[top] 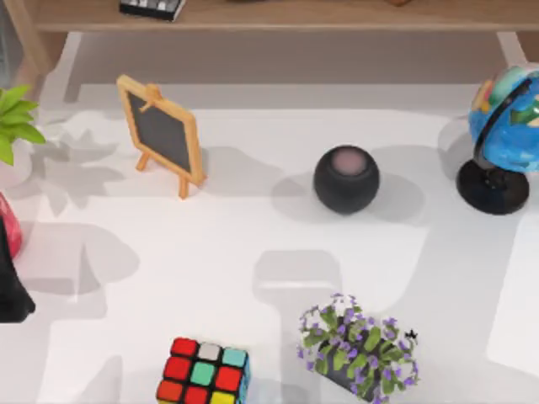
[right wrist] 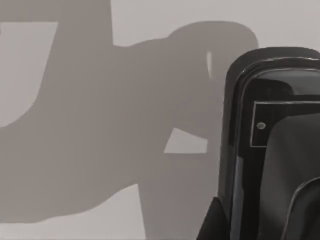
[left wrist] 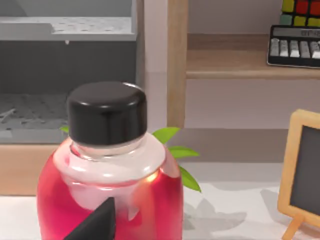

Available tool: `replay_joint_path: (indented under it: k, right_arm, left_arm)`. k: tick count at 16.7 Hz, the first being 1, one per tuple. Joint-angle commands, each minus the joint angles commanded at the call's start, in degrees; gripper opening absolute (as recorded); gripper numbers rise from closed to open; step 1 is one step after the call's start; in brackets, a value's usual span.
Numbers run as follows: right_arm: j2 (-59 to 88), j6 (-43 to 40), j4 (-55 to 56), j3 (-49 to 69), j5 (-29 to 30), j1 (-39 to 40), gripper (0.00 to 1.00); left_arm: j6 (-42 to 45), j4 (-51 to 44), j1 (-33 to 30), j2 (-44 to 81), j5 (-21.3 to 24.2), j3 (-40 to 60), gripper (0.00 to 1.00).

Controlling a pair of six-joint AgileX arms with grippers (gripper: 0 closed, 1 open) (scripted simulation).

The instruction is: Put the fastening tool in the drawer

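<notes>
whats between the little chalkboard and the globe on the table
In the top view, a dark round speaker sits on the white table between the chalkboard easel on the left and the globe at the right edge.

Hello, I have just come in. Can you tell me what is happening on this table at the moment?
The left gripper is at the table's left edge, right beside a red bottle with a black cap. The right wrist view looks at a dark glossy object up close. On the table stand a small chalkboard easel, a dark round speaker, a globe, a colour cube and a purple-flowered plant. The dark glossy object is the fastening tool, a stapler.
</notes>
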Motion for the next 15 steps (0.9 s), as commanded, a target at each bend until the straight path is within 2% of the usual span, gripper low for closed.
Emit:
replay_joint_path:
  k: [5, 12, 15]
  right_arm:
    - [0.0, 0.1, 0.2, 0.1, -0.1, 0.1, 0.0]
    - [-10.3, 6.6, 0.7, 3.7, -3.5, -3.3, 0.0]
    - [-10.8, 6.7, 2.0, 3.4, -3.7, -3.3, 0.0]
  left_arm:
    - [0.0, 0.0, 0.0, 0.0, 0.0, 0.0, 1.0]
    - [0.0, 0.0, 0.0, 0.0, 0.0, 0.0, 1.0]
    - [0.0, 0.0, 0.0, 0.0, 0.0, 0.0, 1.0]
